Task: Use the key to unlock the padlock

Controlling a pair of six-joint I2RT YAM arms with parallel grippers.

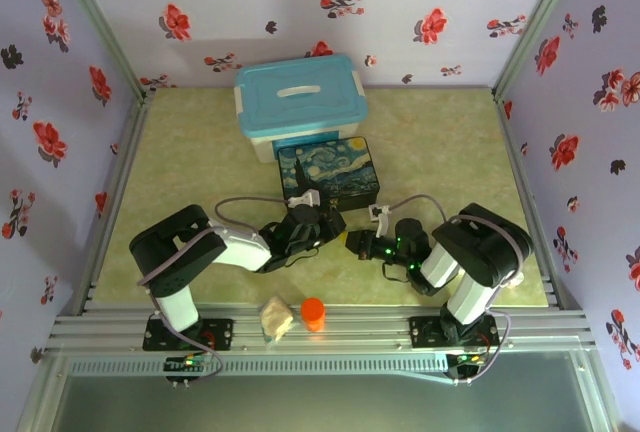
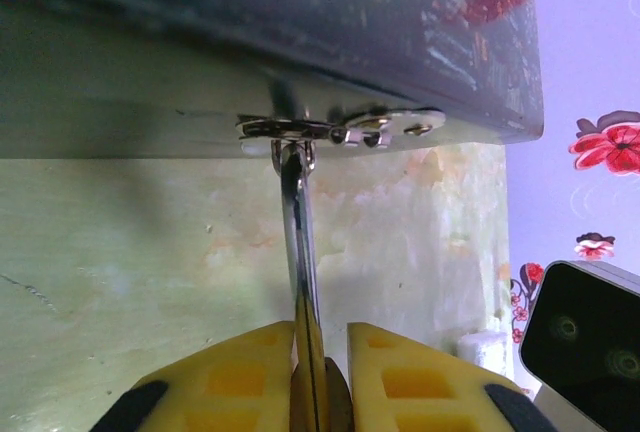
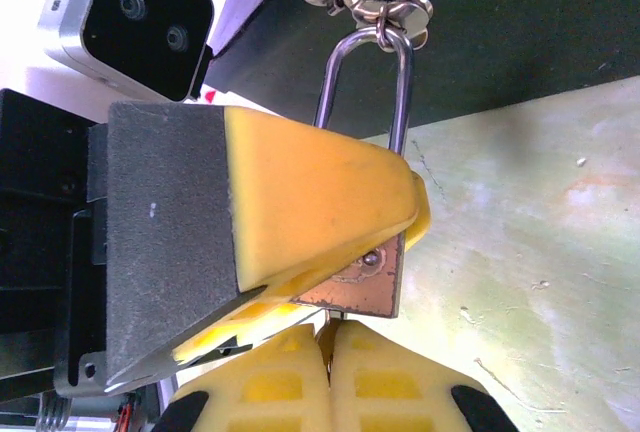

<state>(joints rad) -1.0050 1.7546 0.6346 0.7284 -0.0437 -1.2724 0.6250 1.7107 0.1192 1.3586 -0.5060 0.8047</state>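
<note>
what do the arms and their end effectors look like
Both arms, left arm and right arm, have black joints and white link shells, with a grey cable looping along each. Green lights glow on the right one. The left end effector and right end effector carry yellow waffle-patterned fingers with black bases.

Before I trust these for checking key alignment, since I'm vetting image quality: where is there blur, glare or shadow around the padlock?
Left wrist: the shackle is fairly sharp with a glare streak, the pads of the left gripper blur, the painted box is dark. Right wrist: the padlock is crisp, the right gripper slightly soft. Top external: even light, padlock too small to resolve.
</note>
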